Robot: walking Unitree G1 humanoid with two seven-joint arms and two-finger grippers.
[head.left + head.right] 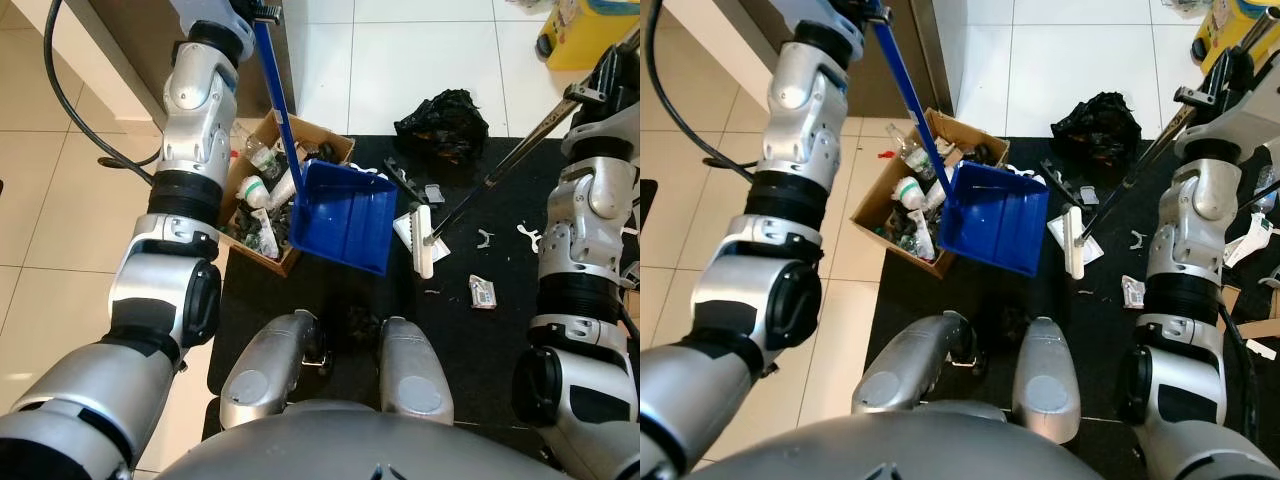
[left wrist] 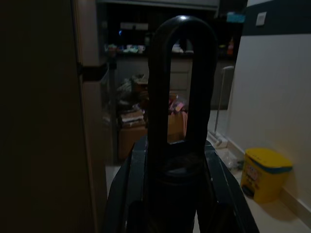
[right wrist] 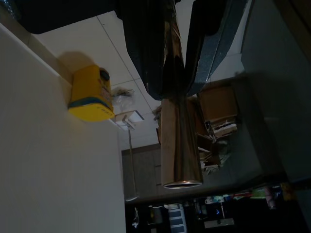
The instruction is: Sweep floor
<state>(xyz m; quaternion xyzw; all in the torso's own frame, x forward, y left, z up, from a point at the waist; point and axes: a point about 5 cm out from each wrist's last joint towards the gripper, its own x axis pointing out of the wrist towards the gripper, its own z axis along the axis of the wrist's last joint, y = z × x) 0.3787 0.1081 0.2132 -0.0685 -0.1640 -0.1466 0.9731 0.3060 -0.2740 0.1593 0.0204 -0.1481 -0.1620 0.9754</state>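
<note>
A blue dustpan (image 1: 345, 215) hangs tilted over the black mat, just right of an open cardboard box (image 1: 262, 255) full of trash. Its long blue handle (image 1: 280, 100) runs up to my left gripper (image 1: 250, 8), which is shut on it; in the left wrist view the handle's end loop (image 2: 181, 77) stands between the fingers of the left gripper (image 2: 175, 145). My right gripper (image 1: 1230, 70) is shut on the broom's metal pole (image 1: 500, 165), seen close in the right wrist view as the pole (image 3: 180, 145). The white broom head (image 1: 423, 240) rests on the black mat (image 1: 330, 290), right of the dustpan.
A crumpled black bag (image 1: 440, 120) lies at the mat's far edge. Small litter (image 1: 483, 292) and white scraps (image 1: 528, 235) dot the mat on the right. A yellow bin (image 1: 585, 35) stands at the far right. A black cable (image 1: 60, 90) crosses the tiles on the left.
</note>
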